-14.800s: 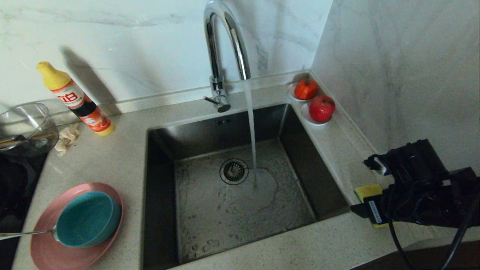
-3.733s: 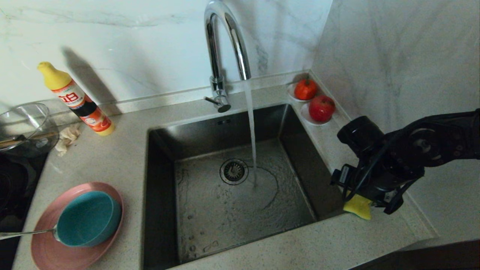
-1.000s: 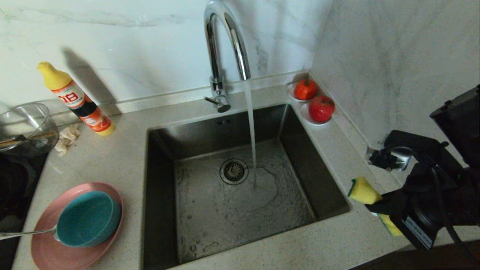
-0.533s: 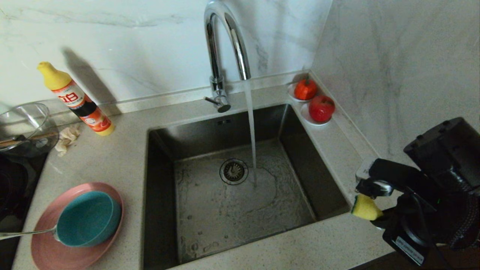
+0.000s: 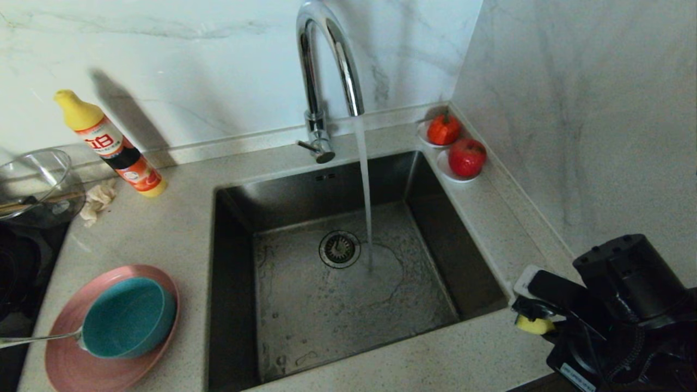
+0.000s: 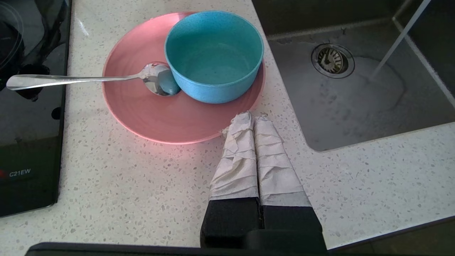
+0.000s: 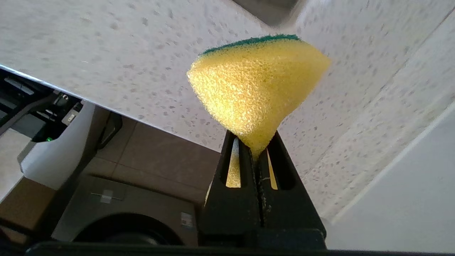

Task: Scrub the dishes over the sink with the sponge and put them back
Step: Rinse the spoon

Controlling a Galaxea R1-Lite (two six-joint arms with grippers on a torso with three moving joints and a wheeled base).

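Note:
The yellow sponge point(image 7: 256, 81) with its green pad is squeezed between the fingers of my right gripper point(image 7: 253, 142), which is shut on it. In the head view that gripper point(image 5: 536, 321) and the sponge point(image 5: 535, 325) hang over the counter's front right corner, beside the sink point(image 5: 305, 190). Water runs from the chrome tap point(image 5: 326, 71) into the basin. On the counter to the left lies the pink plate point(image 5: 71, 359), carrying the teal bowl point(image 5: 128, 318) and the spoon point(image 5: 38, 339). My left gripper point(image 6: 254, 117) is shut and empty, just off the plate's point(image 6: 160, 117) rim.
A yellow-capped detergent bottle point(image 5: 109, 144), a glass bowl point(image 5: 32, 182) and a beige cloth scrap point(image 5: 98, 198) stand at the back left. Two red fruits on saucers point(image 5: 467, 157) sit in the back right corner. A black cooktop point(image 5: 16, 272) borders the left; a wall closes the right.
My right arm has sunk and drawn back toward the counter's front right corner with the sponge still in its grip. The dishes and the left arm have kept still.

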